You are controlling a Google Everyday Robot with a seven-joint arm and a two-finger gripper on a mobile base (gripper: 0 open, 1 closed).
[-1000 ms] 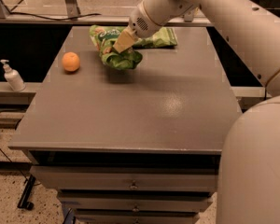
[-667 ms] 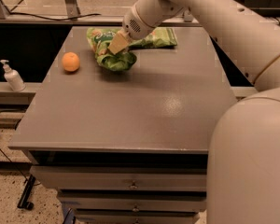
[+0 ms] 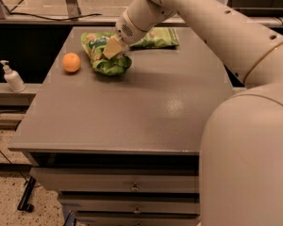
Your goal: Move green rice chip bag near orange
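Note:
The green rice chip bag (image 3: 104,55) lies at the back left of the grey table, light green and glossy with a darker label. My gripper (image 3: 112,48) sits on top of it with its tan fingers shut on the bag's upper part. The orange (image 3: 71,62) rests on the table just left of the bag, a small gap apart from it.
A flatter green packet (image 3: 158,37) lies behind and to the right of the bag at the table's (image 3: 132,107) back edge. A white pump bottle (image 3: 12,76) stands on a lower ledge to the left. Drawers run below the table's front.
My gripper has carried the bag to the left, closer to the orange. The orange and the flat packet have not moved.

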